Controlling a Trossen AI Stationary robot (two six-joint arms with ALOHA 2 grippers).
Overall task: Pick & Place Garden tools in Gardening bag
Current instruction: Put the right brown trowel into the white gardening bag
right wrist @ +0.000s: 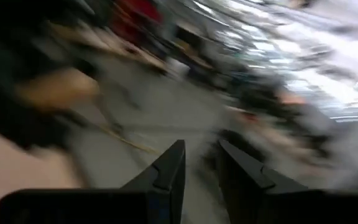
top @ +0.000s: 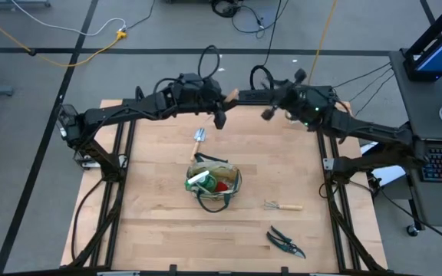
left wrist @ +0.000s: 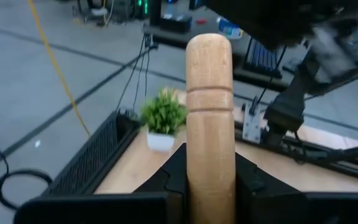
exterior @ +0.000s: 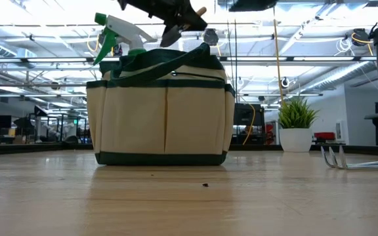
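High view: both arms meet over the far edge of the bench (top: 152, 222), w/ the left hand (top: 219, 116) pinching a wooden-handled tool. Left wrist view confirms the grip: fingers (left wrist: 166, 180) pressed on either side of the handle (left wrist: 209, 118), which stands upright between them. Right hand (top: 267, 111) hovers nearby holding nothing; its fingers (right wrist: 166, 171) stand slightly apart, narrow gap btwn them.

Bag sits mid-bench, already holding a green-and-white sprayer (exterior: 113, 29) and a red item (top: 221, 185). Still out on the bench: a trowel just behind the bag, a small rake (top: 282, 205) to the right of the bag and dark shears (top: 285, 242) nearer the front edge. Potted plant (exterior: 296, 124) stands at the far side, not part of the job.

Step in hand, by the look of it: carry the trowel over the bag and drop it in. To do it well: bring the right fingers around the free end of the handle, clear of the left fingers, close until the grip is firm, then release with the left. Letting go too soon risks the tool falling. Right hand should come in and take the handle.
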